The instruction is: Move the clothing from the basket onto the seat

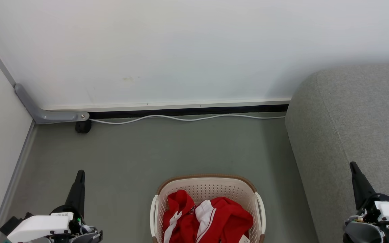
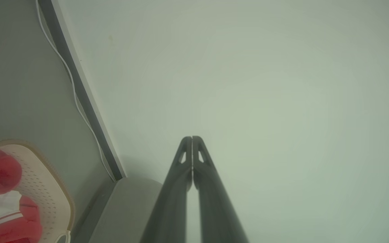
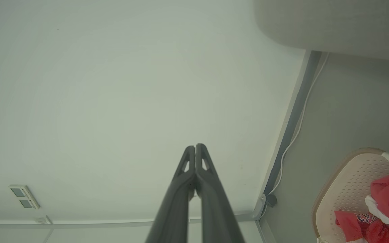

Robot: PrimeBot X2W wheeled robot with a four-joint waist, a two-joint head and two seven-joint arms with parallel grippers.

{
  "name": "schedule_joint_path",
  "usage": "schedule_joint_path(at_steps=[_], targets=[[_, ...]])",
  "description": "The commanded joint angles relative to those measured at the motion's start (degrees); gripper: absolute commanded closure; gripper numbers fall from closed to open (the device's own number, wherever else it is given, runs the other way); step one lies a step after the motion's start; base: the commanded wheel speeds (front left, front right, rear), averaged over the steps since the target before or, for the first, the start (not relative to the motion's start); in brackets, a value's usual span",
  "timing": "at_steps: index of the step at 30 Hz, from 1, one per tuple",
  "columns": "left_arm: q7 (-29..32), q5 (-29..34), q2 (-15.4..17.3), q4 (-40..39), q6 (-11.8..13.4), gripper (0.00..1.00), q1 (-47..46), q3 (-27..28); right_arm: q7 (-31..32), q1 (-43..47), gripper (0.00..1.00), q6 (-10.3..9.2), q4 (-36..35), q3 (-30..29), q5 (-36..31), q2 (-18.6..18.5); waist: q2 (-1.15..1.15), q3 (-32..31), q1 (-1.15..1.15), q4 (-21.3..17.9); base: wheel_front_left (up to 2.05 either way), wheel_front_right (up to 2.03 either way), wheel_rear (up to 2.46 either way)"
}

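Red clothing (image 1: 211, 217) with white panels and a small white tag lies bunched in the cream perforated basket (image 1: 208, 184) on the floor at bottom centre. The grey fabric seat (image 1: 353, 121) rises at the right. My left gripper (image 1: 79, 173) is shut and empty at the lower left, well left of the basket. My right gripper (image 1: 352, 166) is shut and empty at the lower right, in front of the seat's side. The left wrist view shows its shut gripper (image 2: 192, 138), the basket (image 2: 49, 192) and clothing (image 2: 2, 168). The right wrist view shows its shut gripper (image 3: 195, 146), basket (image 3: 346, 182), clothing (image 3: 388, 194) and seat (image 3: 336, 23).
A white wall stands behind, with a white cable (image 1: 181, 118) running along its foot. A grey bracket (image 1: 46, 113) and a black foot (image 1: 83, 126) sit in the left corner. Grey floor (image 1: 167, 148) lies between the basket and the wall.
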Motion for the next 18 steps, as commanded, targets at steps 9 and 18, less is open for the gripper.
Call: schedule_joint_path(at_steps=[9, 18], targets=[[0.35, -0.23, 1.0, -1.64, -0.5, 1.0, -3.33, 1.85, 0.41, -0.94, 1.0, 0.09, -1.78, 0.97, 0.68, -0.59, 0.0, 0.0, 0.0, 0.0, 0.0, 0.0, 0.0], [0.35, -0.23, 1.0, -1.64, -0.5, 1.0, -3.33, 1.85, 0.41, -0.94, 1.0, 0.09, -1.78, 0.97, 0.68, -0.59, 0.0, 0.0, 0.0, 0.0, 0.0, 0.0, 0.0]])
